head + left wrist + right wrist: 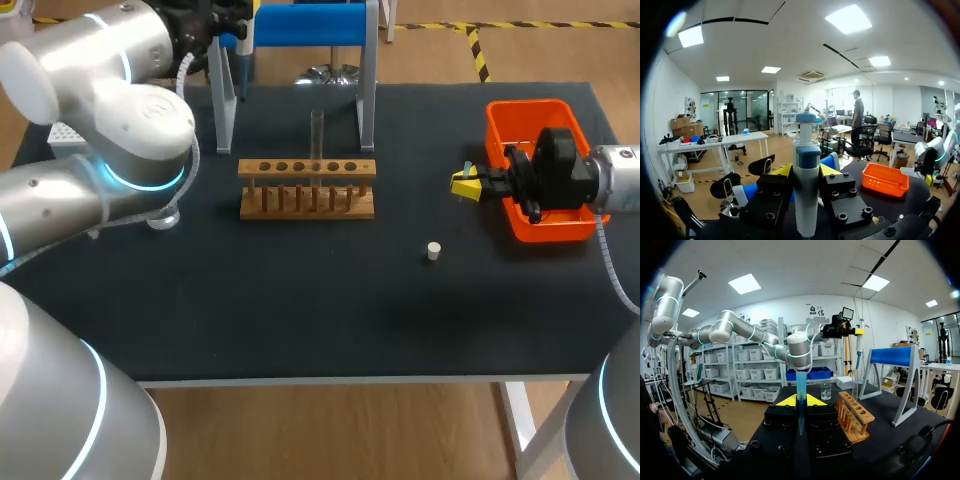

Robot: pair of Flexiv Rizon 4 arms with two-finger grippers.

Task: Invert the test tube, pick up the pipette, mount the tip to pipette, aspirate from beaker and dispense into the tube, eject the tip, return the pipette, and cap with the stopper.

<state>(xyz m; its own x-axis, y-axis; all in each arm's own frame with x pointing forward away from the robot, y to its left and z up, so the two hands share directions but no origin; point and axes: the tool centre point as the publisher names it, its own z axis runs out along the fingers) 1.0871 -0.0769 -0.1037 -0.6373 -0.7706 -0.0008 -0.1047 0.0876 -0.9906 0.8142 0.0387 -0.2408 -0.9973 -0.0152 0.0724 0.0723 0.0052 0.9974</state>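
The blue stand (310, 25) rises behind the wooden rack (307, 187), and the orange bin (530, 108) lies well to the right of the rack. My left gripper (805, 170) is up behind the rack, toward its left. It is closed firmly on the body of the pipette (806, 200), which stands upright between the 2 fingers. My right gripper (463, 183) hangs to the right of the rack, between it and the bin, and pinches the blue tip (800, 387) with the fingers nearly together. The test tube (317, 135) stands in 1 hole of the rack. The beaker (165, 215) sits left of the rack, and the stopper (433, 251) lies in front of it, toward the right. I judge that mounting the tip comes next. If the pipette and the tip do not line up, the tip may tilt or slip out of my pinch when pressed.
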